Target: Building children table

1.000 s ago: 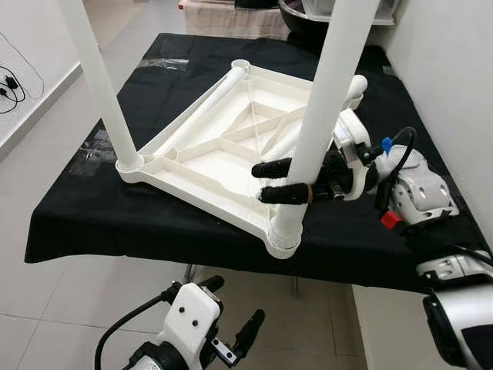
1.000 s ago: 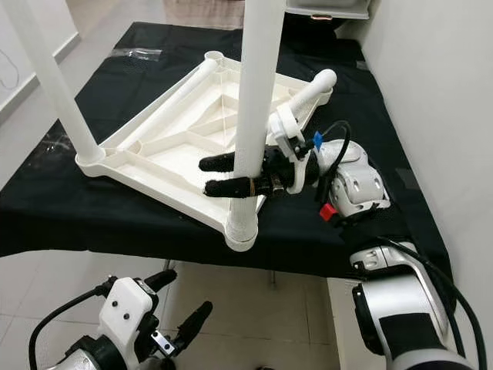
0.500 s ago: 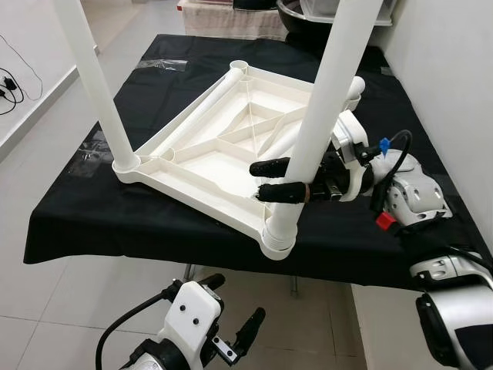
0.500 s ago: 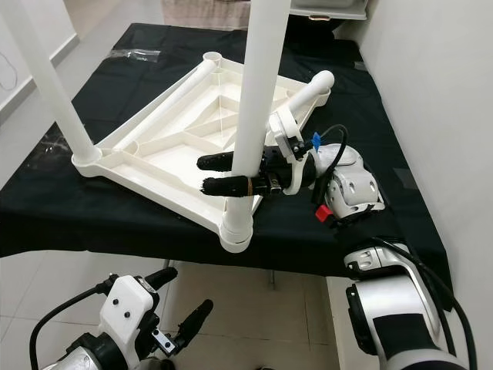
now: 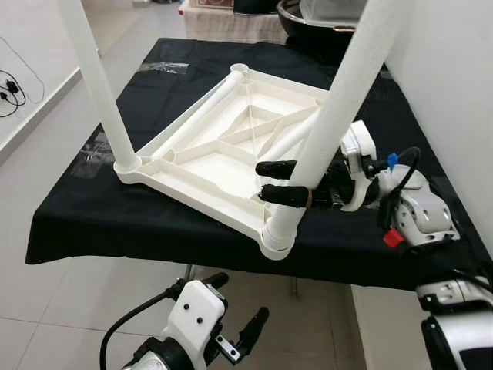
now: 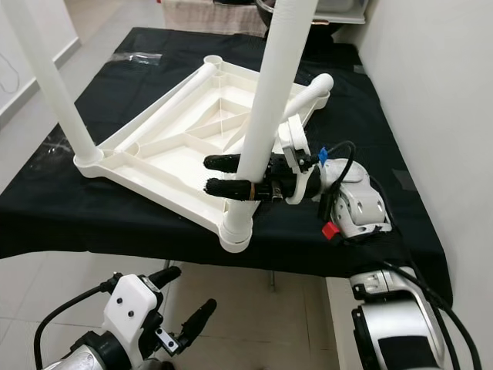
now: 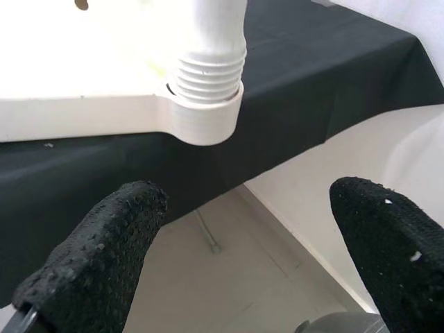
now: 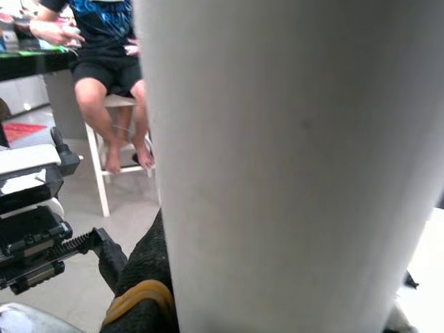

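Nearest the camera, the left gripper (image 5: 231, 327) is held in front of the near edge of the black-draped work table (image 5: 69, 223), its two black fingers (image 7: 97, 257) spread apart and holding nothing. The left wrist view looks down at the threaded foot of the near leg seated in its corner socket (image 7: 205, 114).

The right gripper (image 5: 279, 181) has its fingers clamped around the near leg (image 5: 327, 131) low down, just above that socket. The leg leans to the right instead of standing straight, so the step in hand looks like seating or screwing it home. Done well, that probably means bringing the leg upright over the socket first, then turning it without forcing the threads, with a steady grip so the upturned top does not slide on the cloth.

The children's table top (image 5: 223, 150) lies upside down, white plastic with raised ribs, near the table's middle. A second leg (image 5: 96, 85) stands in the left corner socket. Two more legs (image 5: 204, 104) lie loose inside the frame, towards the far corners. In the right wrist view, beyond the leg, a seated person's legs (image 8: 104, 104) show.
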`<state>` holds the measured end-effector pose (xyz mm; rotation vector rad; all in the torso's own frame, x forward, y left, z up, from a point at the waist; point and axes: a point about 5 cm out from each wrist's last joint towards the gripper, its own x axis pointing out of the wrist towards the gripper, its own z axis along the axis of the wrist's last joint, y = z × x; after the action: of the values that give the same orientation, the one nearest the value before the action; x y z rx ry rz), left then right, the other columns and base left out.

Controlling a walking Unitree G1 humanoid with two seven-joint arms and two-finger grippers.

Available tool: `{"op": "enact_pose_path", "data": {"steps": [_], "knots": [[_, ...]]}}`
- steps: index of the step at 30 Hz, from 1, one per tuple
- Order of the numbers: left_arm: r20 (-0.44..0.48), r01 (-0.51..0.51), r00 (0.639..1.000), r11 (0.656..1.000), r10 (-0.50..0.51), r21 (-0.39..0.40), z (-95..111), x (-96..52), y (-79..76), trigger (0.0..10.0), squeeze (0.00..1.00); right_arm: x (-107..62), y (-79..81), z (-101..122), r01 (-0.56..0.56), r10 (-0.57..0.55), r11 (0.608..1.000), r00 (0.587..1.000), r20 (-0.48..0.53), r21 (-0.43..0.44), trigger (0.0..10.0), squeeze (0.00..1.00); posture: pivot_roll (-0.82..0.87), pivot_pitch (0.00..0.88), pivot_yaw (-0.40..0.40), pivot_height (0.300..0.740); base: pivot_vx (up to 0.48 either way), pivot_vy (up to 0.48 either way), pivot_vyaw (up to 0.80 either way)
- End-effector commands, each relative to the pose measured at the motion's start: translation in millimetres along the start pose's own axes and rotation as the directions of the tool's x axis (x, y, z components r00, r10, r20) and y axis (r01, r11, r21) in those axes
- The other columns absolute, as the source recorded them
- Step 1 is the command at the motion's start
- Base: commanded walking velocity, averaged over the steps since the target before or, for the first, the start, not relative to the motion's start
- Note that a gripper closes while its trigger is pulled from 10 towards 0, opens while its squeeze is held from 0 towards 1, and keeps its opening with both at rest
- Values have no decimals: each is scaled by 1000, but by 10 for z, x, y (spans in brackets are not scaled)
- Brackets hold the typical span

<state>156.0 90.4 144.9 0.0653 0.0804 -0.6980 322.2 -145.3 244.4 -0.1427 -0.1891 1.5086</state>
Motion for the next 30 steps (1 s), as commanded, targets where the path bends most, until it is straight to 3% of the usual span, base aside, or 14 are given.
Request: {"op": "enact_pose_path", "data": {"steps": [1, 5, 9, 12, 16, 17, 19, 22, 25, 26, 28, 29, 30], "knots": [[-26, -5, 1000, 1000, 5, -7, -60, 1, 5, 10000, 0, 27, 31, -267, 77, -71, 996, 987, -146, 35, 10000, 0, 148, 164, -54, 740, 0, 0, 0], [-25, -7, 1000, 1000, 7, -2, -60, 5, 10, 10000, 0, 50, 17, -262, 111, -109, 994, 982, -154, 10, 10000, 0, 147, 165, -54, 740, 0, 0, 0], [-23, -13, 1000, 1000, 13, -3, -58, 9, 16, 10000, 0, 94, -40, -259, 225, -222, 974, 960, -170, -2, 10000, 0, 139, 164, -57, 740, 0, 0, 0], [-17, -24, 1000, 1000, 24, -4, -55, 11, 24, 10000, 0, 67, -141, -318, 401, -394, 916, 901, -181, 0, 10000, 0, 140, 149, -62, 740, 0, 0, 0], [-12, -31, 999, 999, 32, 8, -48, 15, 44, 10000, 0, 41, -182, -367, 486, -478, 874, 856, -196, -6, 10000, 0, 139, 143, -63, 740, 0, 0, 0], [-10, -36, 999, 999, 36, 17, -49, 21, 68, 10000, 0, 25, -209, -411, 547, -539, 837, 814, -215, -30, 10000, 0, 140, 133, -59, 740, 0, 0, 0], [-10, -37, 999, 999, 37, 19, -52, 23, 75, 10000, 0, 21, -218, -421, 563, -557, 825, 801, -220, -43, 10000, 0, 140, 132, -58, 740, 0, 0, 0], [-4, -41, 999, 999, 41, 28, -46, 52, 119, 10000, 0, -9, -297, -514, 657, -638, 752, 711, -296, -44, 10000, 0, 134, 142, -56, 740, 0, 0, 0], [0, -46, 999, 998, 46, 31, -41, 59, 134, 10000, 0, -21, -307, -549, 677, -651, 735, 689, -317, -40, 10000, 0, 133, 142, -59, 740, 0, 0, 0], [4, -57, 998, 998, 57, 32, -34, 60, 150, 10000, 0, -34, -326, -590, 717, -689, 696, 648, -324, -45, 10000, 0, 133, 145, -58, 740, 0, 0, 0], [4, -57, 998, 998, 57, 32, -34, 60, 150, 10000, 0, -34, -326, -590, 717, -689, 696, 648, -324, -45, 10000, 0, 133, 145, -58, 740, 0, 0, 0], [5, -61, 998, 998, 61, 29, -33, 59, 151, 10000, 0, -38, -335, -618, 735, -701, 677, 629, -335, -36, 10000, 0, 134, 145, -57, 740, 0, 0, 0], [5, -59, 998, 998, 59, 30, -30, 57, 145, 10000, 0, -47, -366, -637, 773, -734, 634, 589, -338, -31, 10000, 0, 138, 148, -61, 740, 0, 0, 0]]}}
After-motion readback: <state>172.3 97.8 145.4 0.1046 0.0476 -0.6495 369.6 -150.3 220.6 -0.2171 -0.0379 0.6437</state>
